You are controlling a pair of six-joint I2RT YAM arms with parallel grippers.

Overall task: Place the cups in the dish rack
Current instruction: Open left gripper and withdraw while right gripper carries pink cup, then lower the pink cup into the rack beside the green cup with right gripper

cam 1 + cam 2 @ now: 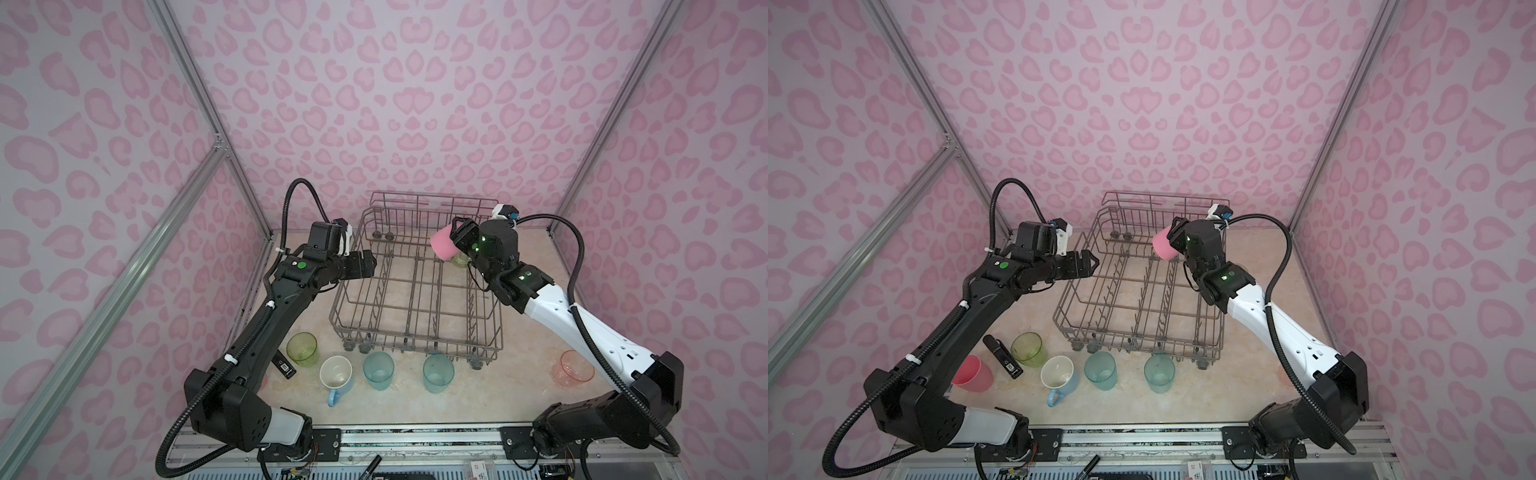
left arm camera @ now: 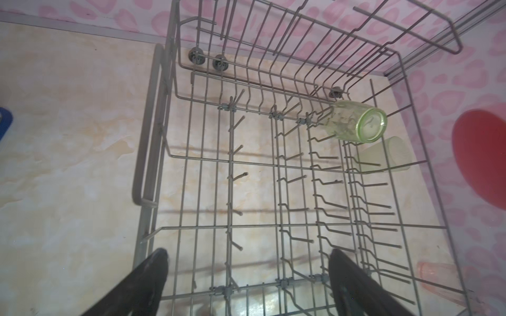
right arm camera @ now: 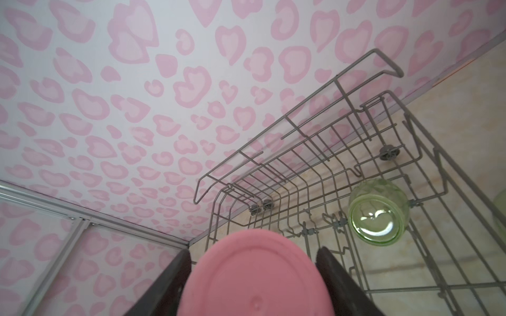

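Cups (image 1: 378, 370) wait on the worktop (image 1: 519, 374) before the dish rack (image 1: 415, 340), where a low arm swing could topple them. Farther in, the pink cup (image 1: 441, 246) hangs tilted over the rack's far right corner. Dropped from there, it could glance off the tines or knock the green tumbler (image 2: 356, 123) lying beneath. The left fingers (image 2: 149, 276), over the left rim, stand spread and empty. The right fingers (image 3: 332, 273) pinch the pink cup's sides.
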